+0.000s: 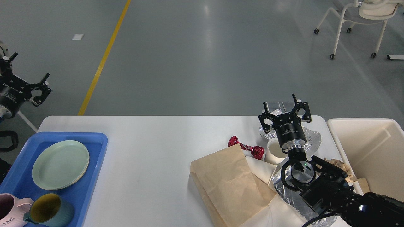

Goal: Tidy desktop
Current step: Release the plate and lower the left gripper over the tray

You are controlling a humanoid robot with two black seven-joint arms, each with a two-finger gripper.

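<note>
The white desktop (151, 148) fills the lower middle of the head view. Litter lies at its right end: a brown paper bag (225, 183), a red foil wrapper (246, 146), a white paper cup (275, 152) and crumpled silver foil (312, 138). My right gripper (284, 113) is open and empty. It hovers above the cup and foil near the far right edge, and a clear plastic container shows behind its fingers. My left gripper (43, 90) is open and empty, held off the table's left side above the floor.
A blue tray (94, 164) at the front left holds stacked pale green plates (60, 164), a teal mug (47, 209) and a pink mug (9, 208). A cream bin (363, 126) stands right of the table. More foil (284, 194) and crumpled brown paper (342, 167) lie under my right arm. A chair (356, 19) stands far right.
</note>
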